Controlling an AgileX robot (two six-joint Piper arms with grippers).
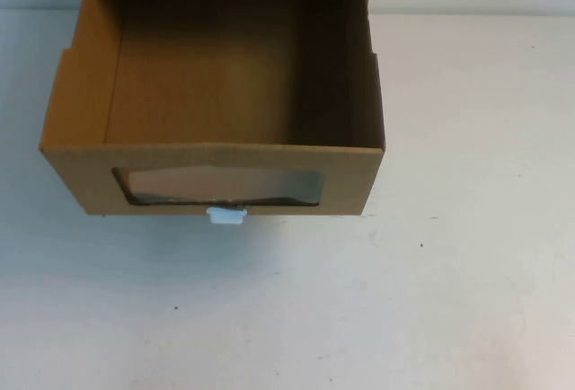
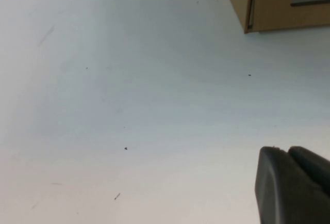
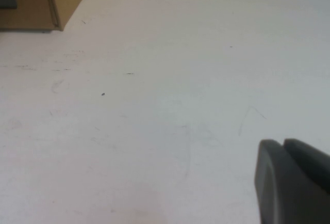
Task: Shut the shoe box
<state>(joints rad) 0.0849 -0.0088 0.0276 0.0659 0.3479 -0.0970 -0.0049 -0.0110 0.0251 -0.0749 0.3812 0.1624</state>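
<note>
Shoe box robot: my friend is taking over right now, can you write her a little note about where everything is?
Left gripper: only seen in its own wrist view, low over the bare white table, away from the box, holding nothing.
Right gripper: the same on its side, over bare table, holding nothing.
Shoe box: at the far middle of the table, its drawer pulled out toward the robot and empty inside. The clear window faces the robot, with the white pull tab just below it.
Done: nothing yet; neither gripper touches the box.
Left: push the drawer front back in until it shuts.

Bare test bench setting: plain white table [image 1: 467, 300], scuffed and speckled, pale wall behind.
</note>
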